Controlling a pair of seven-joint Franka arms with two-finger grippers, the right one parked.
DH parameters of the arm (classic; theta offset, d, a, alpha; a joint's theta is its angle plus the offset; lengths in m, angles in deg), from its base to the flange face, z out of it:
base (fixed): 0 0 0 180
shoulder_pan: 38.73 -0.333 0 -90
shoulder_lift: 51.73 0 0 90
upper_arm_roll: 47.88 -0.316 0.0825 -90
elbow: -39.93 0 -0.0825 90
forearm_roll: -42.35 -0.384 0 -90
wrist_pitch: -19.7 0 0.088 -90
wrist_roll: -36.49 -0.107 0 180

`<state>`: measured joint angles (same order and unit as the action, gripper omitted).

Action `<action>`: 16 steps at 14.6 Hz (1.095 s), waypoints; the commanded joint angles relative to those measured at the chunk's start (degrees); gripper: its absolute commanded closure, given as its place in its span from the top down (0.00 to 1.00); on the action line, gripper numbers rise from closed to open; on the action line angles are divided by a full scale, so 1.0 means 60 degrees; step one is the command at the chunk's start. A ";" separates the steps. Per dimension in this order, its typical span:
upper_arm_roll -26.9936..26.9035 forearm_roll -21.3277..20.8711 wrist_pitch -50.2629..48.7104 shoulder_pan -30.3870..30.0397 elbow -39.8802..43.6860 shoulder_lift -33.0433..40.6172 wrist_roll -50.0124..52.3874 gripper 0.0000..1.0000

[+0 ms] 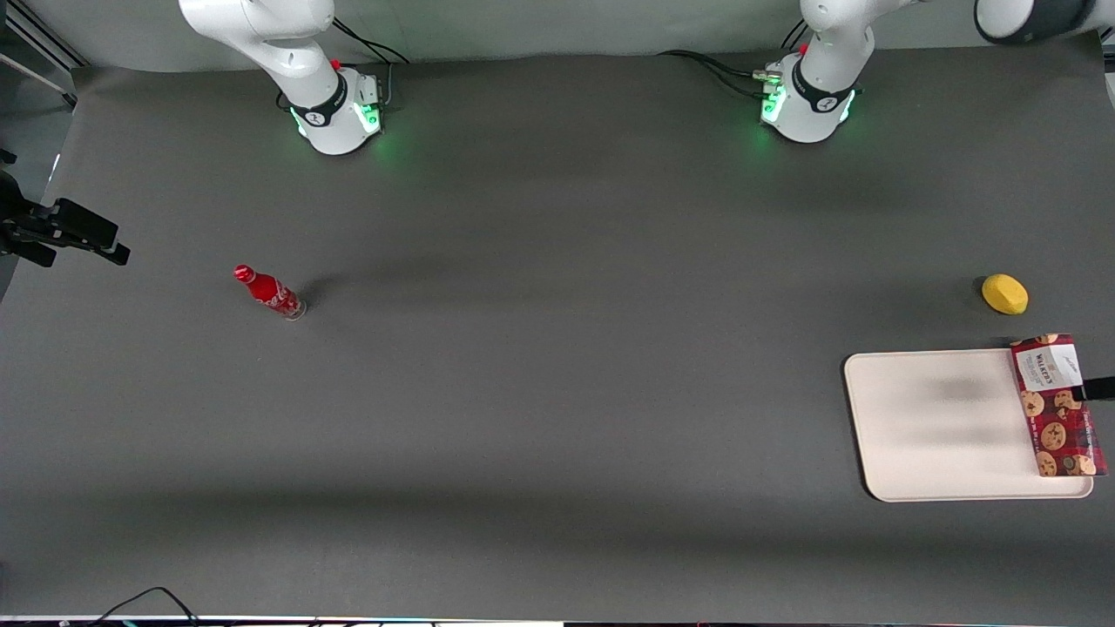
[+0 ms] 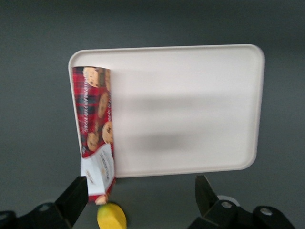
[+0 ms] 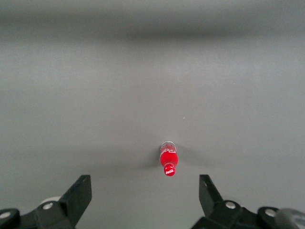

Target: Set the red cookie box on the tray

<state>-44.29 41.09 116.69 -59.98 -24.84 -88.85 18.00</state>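
The cream-white tray [image 1: 932, 427] [image 2: 190, 109] lies toward the working arm's end of the table. The red cookie box [image 1: 1057, 405] [image 2: 95, 124] rests flat along the tray's short outer rim. Its white label end sticks out past the tray's rim, farther from the front camera. My left gripper [image 2: 140, 195] hangs high above the table just off the tray, open, with nothing between its fingers. One dark fingertip [image 1: 1099, 388] shows at the edge of the front view, over the box.
A yellow lemon [image 1: 1004, 293] [image 2: 111, 217] lies on the dark mat just off the box's label end, farther from the front camera. A small red bottle [image 1: 268, 292] [image 3: 168, 162] stands toward the parked arm's end.
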 commanded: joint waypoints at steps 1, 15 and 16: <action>-0.0116 -0.0200 -0.0926 0.0887 -0.1361 0.2053 0.0737 1.00; 0.0163 -0.0025 -0.2380 0.3260 -0.4115 0.5937 0.3389 1.00; 0.0119 -0.0025 -0.2438 0.3596 -0.4058 0.5968 0.3419 1.00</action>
<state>-42.88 41.10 101.25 -43.01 -44.67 -57.07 35.46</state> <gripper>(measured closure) 0.000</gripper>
